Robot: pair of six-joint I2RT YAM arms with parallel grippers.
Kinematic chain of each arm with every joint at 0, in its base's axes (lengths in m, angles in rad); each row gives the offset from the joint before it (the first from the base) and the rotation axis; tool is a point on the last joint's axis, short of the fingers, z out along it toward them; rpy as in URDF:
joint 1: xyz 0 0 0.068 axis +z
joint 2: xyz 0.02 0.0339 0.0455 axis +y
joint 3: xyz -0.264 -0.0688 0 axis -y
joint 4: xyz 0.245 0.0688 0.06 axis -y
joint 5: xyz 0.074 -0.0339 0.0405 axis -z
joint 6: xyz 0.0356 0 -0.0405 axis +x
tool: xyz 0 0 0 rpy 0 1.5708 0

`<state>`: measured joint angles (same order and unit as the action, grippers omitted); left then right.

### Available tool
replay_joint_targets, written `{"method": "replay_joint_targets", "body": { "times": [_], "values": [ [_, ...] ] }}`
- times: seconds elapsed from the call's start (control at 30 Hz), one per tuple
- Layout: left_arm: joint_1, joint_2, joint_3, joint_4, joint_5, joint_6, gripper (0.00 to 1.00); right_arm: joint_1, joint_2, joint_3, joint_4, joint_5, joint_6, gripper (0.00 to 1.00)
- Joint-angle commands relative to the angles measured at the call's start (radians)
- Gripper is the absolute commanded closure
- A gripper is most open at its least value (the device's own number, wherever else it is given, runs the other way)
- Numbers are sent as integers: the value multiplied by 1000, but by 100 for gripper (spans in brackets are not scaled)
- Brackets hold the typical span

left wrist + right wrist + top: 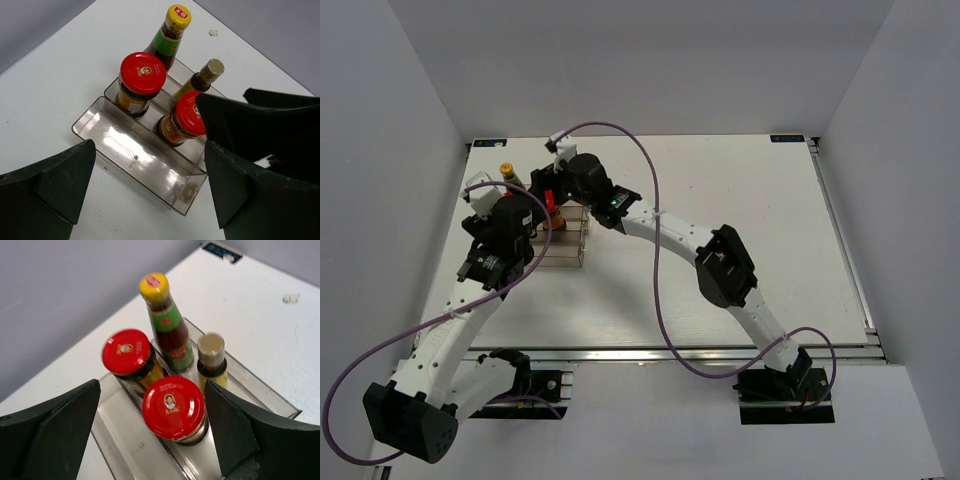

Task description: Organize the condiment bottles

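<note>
**Condiment bottles in their rack, seen from both wrists and from above.** Four containers are visible, all upright, in a clear tiered plastic rack (145, 160) that stands on the far left part of the white table (770, 190).

Two squat glass jars with round red lids share one step, side by side: the first red-lidded jar (142, 72) and the second red-lidded jar (186, 114). On the step behind them, a tall dark-sauce bottle with a yellow cap and a green neck label, the yellow-capped bottle (169, 40), appears to stand behind the first jar. A slim yellowish bottle (205, 75) with a dull tan cap stands behind the second.

The right gripper (150, 405) hangs directly over the second red-lidded jar. Its two black fingers are spread wide, one to either side of the lid, and it holds nothing. Whether the right-hand finger touches the jar cannot be told.

The left gripper (147, 165) hovers near the rack's lowest step. Its black fingers are equally wide apart and close on nothing.
</note>
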<state>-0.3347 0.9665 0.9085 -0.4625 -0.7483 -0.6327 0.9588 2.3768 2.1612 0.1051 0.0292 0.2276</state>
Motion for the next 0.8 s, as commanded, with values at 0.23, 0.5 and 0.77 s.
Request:
{"method": "replay_joint_targets", "body": {
  "times": [0.23,0.5,0.77],
  "values": [
    [6,-28,30,47,127,43,2,-3,-328,-254,163,84,-13,11],
    [-18,29,9,217,484,126,2,-193,-735,-883,269,129,214,11],
    [-208,202,35,413,786,287,2,-405,-1154,-1254,89,358,335,11]
  ]
}}
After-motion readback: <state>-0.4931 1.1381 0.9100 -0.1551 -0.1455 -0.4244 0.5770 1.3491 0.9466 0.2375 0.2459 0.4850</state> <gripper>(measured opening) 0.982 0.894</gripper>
